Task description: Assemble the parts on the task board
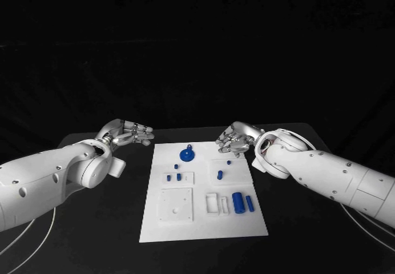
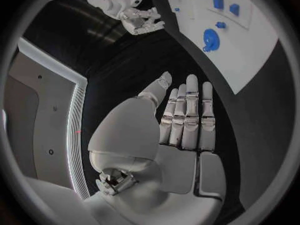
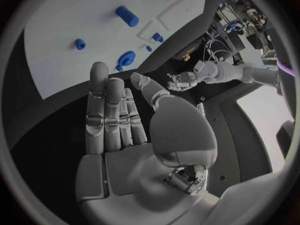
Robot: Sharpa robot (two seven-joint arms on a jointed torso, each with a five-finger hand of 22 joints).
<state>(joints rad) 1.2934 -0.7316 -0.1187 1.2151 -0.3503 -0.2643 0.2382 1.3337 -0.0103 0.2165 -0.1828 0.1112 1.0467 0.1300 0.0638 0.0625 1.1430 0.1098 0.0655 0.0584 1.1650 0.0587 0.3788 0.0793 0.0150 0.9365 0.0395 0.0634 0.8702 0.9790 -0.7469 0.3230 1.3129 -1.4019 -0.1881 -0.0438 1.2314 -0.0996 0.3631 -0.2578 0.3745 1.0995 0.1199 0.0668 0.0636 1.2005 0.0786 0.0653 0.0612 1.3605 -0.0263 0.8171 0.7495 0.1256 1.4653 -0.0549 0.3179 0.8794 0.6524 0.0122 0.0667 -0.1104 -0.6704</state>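
I see both white arms reaching in from either side, bent at the elbow. My left robot hand (image 1: 130, 133) holds nothing, fingers straight and side by side, thumb apart. My right robot hand (image 1: 234, 139) is the same, flat-palmed and empty.

Black table (image 1: 99, 228) against a dark backdrop.

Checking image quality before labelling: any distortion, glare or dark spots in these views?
Head view: board evenly lit, background black, no glare. Left wrist view: fisheye bends the board's edge; left hand sharp. Right wrist view: same bending, right hand sharp, bright patch at the rim.
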